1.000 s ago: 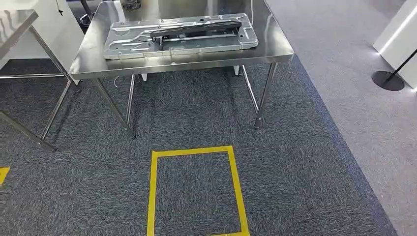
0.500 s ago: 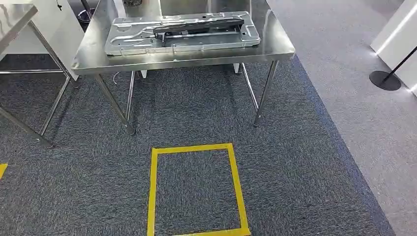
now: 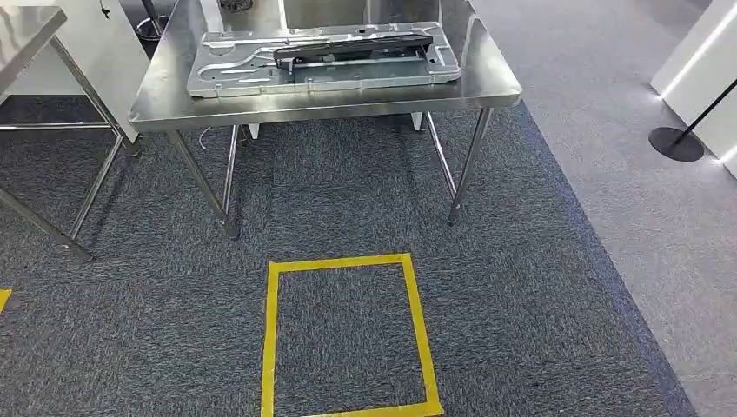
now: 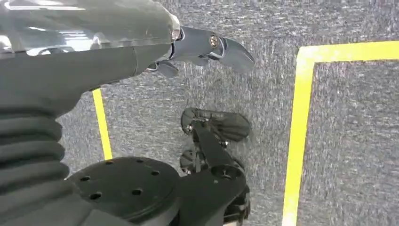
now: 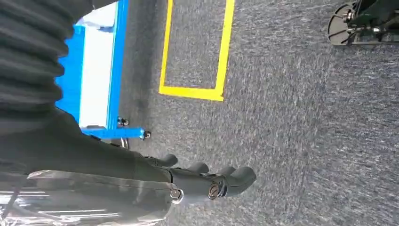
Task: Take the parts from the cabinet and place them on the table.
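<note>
second table: corner of another shiny steel table (image 3: pixel 26 30) poking in at about 10 o'clock in the head view, thin legs on the grey carpet.

main table: stainless steel table (image 3: pixel 339 97) at 12 o'clock, straight ahead across the carpet.

part: big flat stamped grey metal panel (image 3: pixel 252 74) lying flat on that tabletop, taking up most of it. A long black bar piece (image 3: pixel 352 49) rests on the panel's upper right half, roughly parallel to the long edge.

floor box: yellow tape rectangle (image 3: pixel 346 334) on the carpet at 6 o'clock, nearer than the table, well apart from the table legs.

stand: black round base of a post (image 3: pixel 674 143) over at 3 o'clock on the lighter grey floor, next to something white.

left hand: left hand (image 4: pixel 207 49) hangs over the carpet, dark fingers slightly bent and loose, holding nothing, yellow tape lines on either side of it.

right hand: right hand (image 5: pixel 207 181) also over the carpet, fingers bent side by side, nothing in them. A blue-framed cart with white panel (image 5: pixel 96 75) sits beyond it, beside another yellow tape outline (image 5: pixel 195 52).
</note>
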Robot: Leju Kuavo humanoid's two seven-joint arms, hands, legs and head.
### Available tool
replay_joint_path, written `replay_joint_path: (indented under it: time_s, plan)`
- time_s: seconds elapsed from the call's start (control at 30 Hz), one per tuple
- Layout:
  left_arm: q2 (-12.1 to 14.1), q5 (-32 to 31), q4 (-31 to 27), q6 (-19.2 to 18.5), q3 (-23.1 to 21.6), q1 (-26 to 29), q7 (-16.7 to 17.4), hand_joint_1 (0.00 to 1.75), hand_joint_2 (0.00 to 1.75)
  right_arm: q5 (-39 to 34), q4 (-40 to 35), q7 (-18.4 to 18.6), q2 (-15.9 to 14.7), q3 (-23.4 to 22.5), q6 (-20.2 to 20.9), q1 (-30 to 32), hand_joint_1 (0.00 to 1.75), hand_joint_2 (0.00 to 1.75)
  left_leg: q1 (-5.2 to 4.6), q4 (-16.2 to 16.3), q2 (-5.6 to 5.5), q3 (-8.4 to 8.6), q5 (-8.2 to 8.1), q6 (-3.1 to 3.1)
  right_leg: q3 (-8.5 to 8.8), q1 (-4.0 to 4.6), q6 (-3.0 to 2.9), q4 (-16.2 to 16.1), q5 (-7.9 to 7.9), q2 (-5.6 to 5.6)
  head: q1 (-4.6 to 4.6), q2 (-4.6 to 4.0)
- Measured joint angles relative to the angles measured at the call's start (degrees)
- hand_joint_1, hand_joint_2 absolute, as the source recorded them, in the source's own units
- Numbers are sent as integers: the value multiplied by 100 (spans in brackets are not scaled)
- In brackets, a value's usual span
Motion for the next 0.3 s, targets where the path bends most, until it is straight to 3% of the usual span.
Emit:
replay_joint_path:
  time_s: [0.07,0.1,0.13,0.3]
  plan:
    - [9,158,-2,11,-186,28,57,0,175,-213,-7,0,-13,44,37,12,0,175,0,0,0,0,0,0,-1,0,0,1,0,0,-2,0]
    - [18,243,-2,13,-282,44,83,0,0,-320,-9,0,-18,79,46,19,0,175,1,0,0,0,0,0,-2,1,0,1,0,0,-2,0]
    - [26,348,-2,22,-389,59,114,0,0,-452,-15,0,-26,123,50,28,0,0,1,0,0,-1,0,0,-3,2,0,2,0,0,-2,0]
    - [72,849,-11,101,-911,141,269,0,0,-1054,-61,-24,-59,445,114,83,0,0,2,-1,0,-2,0,-1,-6,2,0,4,-2,0,-2,0]
